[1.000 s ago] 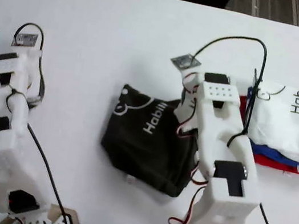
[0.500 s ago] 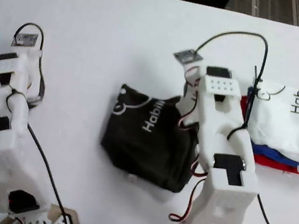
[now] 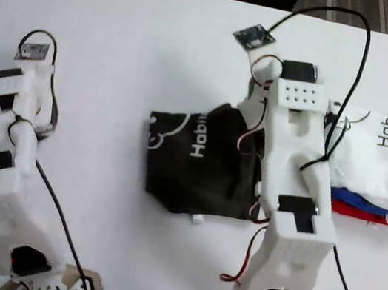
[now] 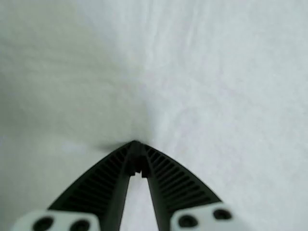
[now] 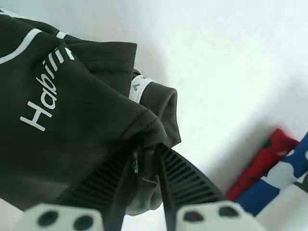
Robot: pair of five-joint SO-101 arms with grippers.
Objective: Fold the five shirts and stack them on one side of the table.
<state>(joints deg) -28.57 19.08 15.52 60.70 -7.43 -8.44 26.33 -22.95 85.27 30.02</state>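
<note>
Two tools: right tool [image 5: 146, 150] clamped on the black shirt [image 3: 198, 164] (beside the shirt stack [image 3: 382, 167]), left tool [image 4: 136, 147] pinched together, empty.

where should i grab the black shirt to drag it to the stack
Probably the bunched folded edge of the black shirt on the side facing the stack, coming in low from that side. The layers pile up there, so one pinch catches them all; the right pincer is shut on that edge.

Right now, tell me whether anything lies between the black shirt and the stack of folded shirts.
Nothing visible: bare table separates the black shirt, pinched in the right claw, from the stack.
</note>
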